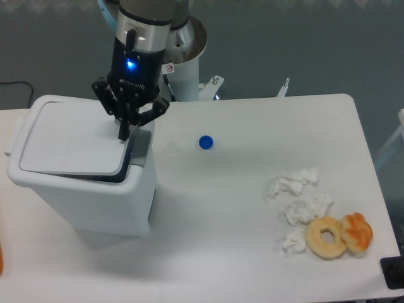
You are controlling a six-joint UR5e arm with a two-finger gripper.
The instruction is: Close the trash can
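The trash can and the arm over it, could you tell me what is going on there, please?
The robot arm is pushing the lid of the white trash can down. Its gripper, fingers together, presses on the lid's right edge. The lid is nearly flat, but a dark gap shows along its front and right side, so the can is not fully closed. A blue cap, crumpled tissues, a doughnut and a bread roll lie untouched on the table.

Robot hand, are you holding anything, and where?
Nothing is held. The gripper has its jaws shut together, the tip pressing down on the trash can lid near its right edge.
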